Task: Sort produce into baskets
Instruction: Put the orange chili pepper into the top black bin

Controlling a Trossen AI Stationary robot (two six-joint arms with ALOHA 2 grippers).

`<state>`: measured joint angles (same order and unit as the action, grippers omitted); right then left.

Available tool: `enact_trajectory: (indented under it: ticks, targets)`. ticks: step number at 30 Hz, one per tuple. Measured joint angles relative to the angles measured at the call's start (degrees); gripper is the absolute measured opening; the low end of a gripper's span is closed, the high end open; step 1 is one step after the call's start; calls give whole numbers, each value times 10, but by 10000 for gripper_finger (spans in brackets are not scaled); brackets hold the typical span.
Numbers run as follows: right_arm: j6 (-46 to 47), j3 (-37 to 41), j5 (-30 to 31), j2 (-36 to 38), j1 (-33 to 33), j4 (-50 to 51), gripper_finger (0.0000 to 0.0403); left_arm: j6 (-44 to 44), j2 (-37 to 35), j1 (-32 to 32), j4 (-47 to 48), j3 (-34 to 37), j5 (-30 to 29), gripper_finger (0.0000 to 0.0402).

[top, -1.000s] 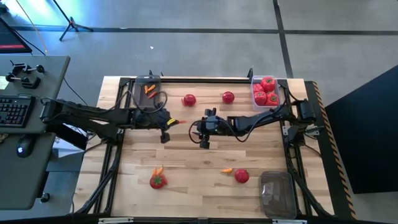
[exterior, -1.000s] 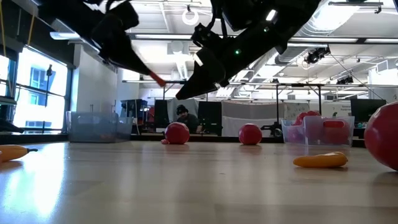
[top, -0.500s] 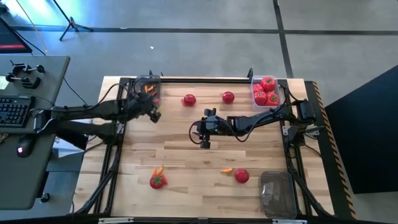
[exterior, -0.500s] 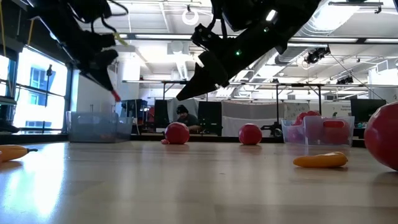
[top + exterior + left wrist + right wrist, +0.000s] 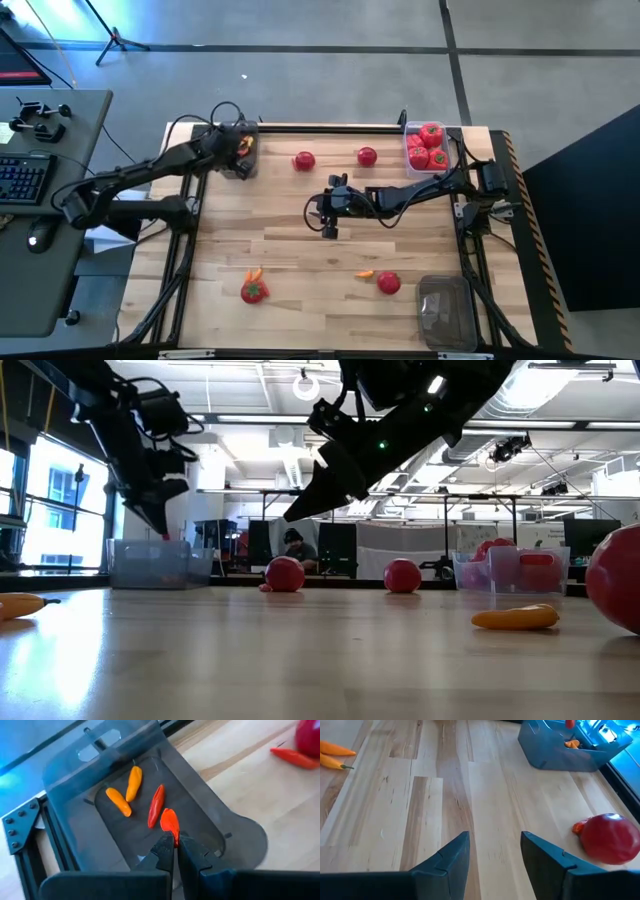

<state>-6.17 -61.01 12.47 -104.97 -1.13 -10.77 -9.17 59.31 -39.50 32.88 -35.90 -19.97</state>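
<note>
At the upper left we see the left gripper (image 5: 174, 851) pinching a red pepper (image 5: 170, 822) above the basket (image 5: 75, 775); the right gripper (image 5: 495, 851) hangs half-spread, empty, mid-table.

The middle of the table (image 5: 290, 245) lies bare between the far row and the near row of produce, broken only by the right gripper (image 5: 327, 215) hanging over it. At the far edge two tomatoes (image 5: 304, 160) sit between the far-left basket (image 5: 236, 150), with the left gripper (image 5: 240, 150) over it, and the tomato-filled basket (image 5: 428, 148). Near the front edge a tomato with an orange piece (image 5: 254, 289) stands well apart from another tomato (image 5: 388, 284) close beside the empty basket (image 5: 445, 312).
</note>
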Motion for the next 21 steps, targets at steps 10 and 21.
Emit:
enact_trajectory:
  ticks: [10,21]
  targets:
    - [49,0,0,0,0,14,167,93,63,-38,-46,0,47,8]
    - [60,0,0,0,0,47,167,112,74,-27,-59,0,37,96]
